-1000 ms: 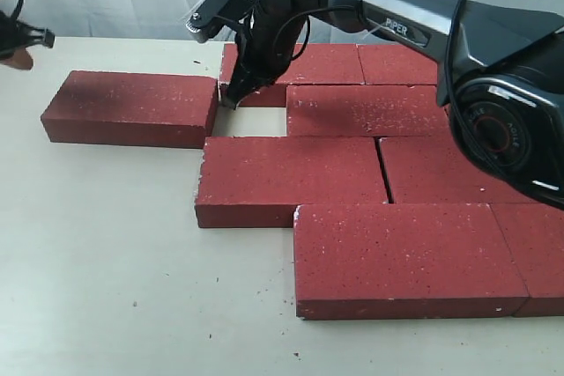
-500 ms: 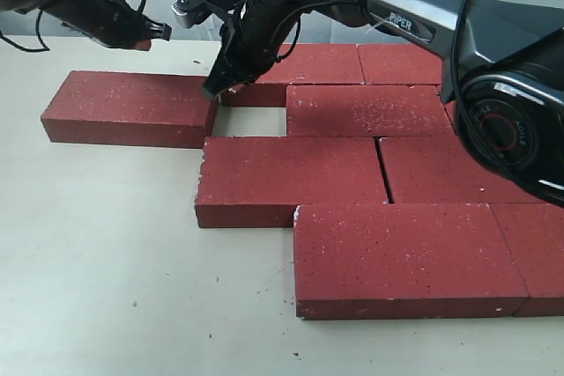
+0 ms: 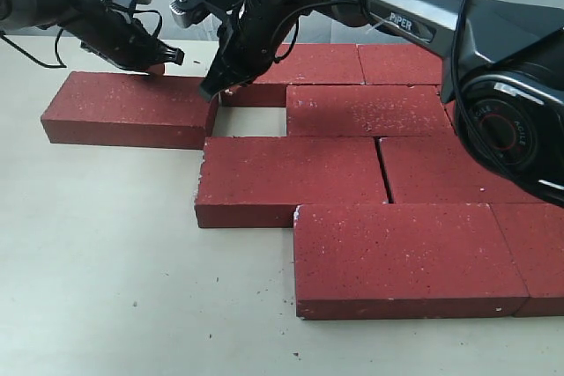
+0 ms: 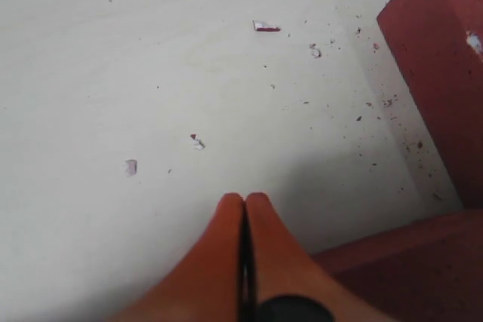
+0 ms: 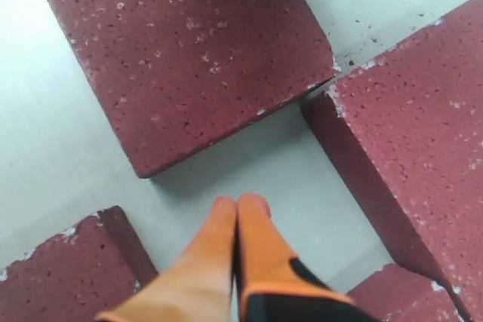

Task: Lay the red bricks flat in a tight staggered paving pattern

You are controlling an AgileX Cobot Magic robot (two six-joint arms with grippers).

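Several red bricks lie flat in staggered rows on the right, among them one in the third row [image 3: 291, 173] and one in the front row [image 3: 401, 253]. One red brick [image 3: 128, 107] lies apart at the left, with a bare gap [image 3: 251, 121] between it and the second-row brick [image 3: 366, 110]. My left gripper [image 3: 163, 63] [image 4: 243, 197] is shut and empty, just above that left brick's far edge [image 4: 407, 269]. My right gripper [image 3: 211, 90] [image 5: 240, 201] is shut and empty, with its tips over the gap beside the left brick's right end [image 5: 189, 58].
The cream table [image 3: 106, 261] stretches left and in front of the bricks. Small red chips and crumbs [image 4: 266, 27] are scattered on it behind the left brick. A white curtain hangs behind the table.
My left arm has swung in from the far left to the left brick's far edge. My right gripper lifted slightly and shifted left, then stayed still.
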